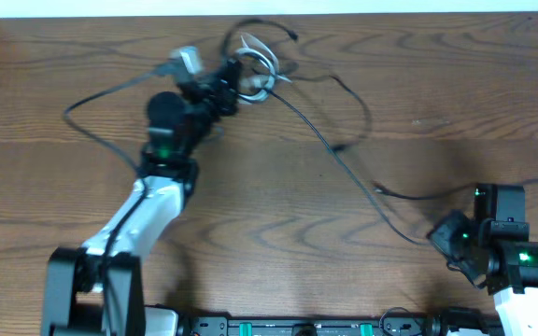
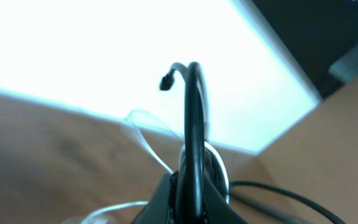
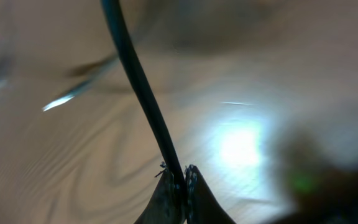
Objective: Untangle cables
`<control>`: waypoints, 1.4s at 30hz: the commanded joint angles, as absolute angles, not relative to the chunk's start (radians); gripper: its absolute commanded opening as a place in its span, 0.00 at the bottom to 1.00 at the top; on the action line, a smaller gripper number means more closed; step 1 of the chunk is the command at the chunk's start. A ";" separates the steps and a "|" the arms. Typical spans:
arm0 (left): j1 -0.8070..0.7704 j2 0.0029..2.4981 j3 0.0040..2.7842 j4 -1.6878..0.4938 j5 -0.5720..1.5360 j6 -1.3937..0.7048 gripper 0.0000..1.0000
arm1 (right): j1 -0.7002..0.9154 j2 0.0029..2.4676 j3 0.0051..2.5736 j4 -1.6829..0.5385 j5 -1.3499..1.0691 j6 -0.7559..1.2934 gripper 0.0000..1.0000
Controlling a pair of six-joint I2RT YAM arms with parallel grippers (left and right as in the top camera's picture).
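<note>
The cables hang tangled from my left gripper above the table's far middle: a white cable [image 1: 260, 58] coiled among thin black cables [image 1: 344, 168]. My left gripper [image 1: 241, 82] is at that tangle, shut on a black cable [image 2: 194, 124] that loops up out of the jaws and ends in a small plug [image 2: 165, 82]. The white cable [image 2: 145, 140] passes just behind the left gripper [image 2: 194, 199]. My right gripper [image 1: 434, 235] sits near the front right, shut on one black cable [image 3: 142, 87] that runs diagonally across the table to the tangle. In the right wrist view the right gripper [image 3: 182, 180] pinches this cable at the tips.
A loose black cable end [image 1: 409, 196] lies left of the right arm. Another black strand [image 1: 92, 98] loops out to the far left. The table's far edge [image 1: 390, 11] meets a white wall. Arm bases and hardware [image 1: 297, 327] line the front edge.
</note>
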State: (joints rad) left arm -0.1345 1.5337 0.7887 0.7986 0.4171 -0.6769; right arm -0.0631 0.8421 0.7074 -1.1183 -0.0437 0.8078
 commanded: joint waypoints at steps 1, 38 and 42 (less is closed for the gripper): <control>-0.039 1.467 0.801 0.809 0.434 -0.653 0.08 | -0.115 0.838 0.712 -1.164 0.216 1.024 0.01; 0.095 1.429 0.801 0.595 0.932 -0.326 0.08 | -0.262 0.845 0.712 -0.723 -0.830 0.249 0.59; 0.030 1.429 0.801 0.542 1.007 -0.330 0.08 | -0.186 0.856 0.712 -0.582 -0.962 0.257 0.61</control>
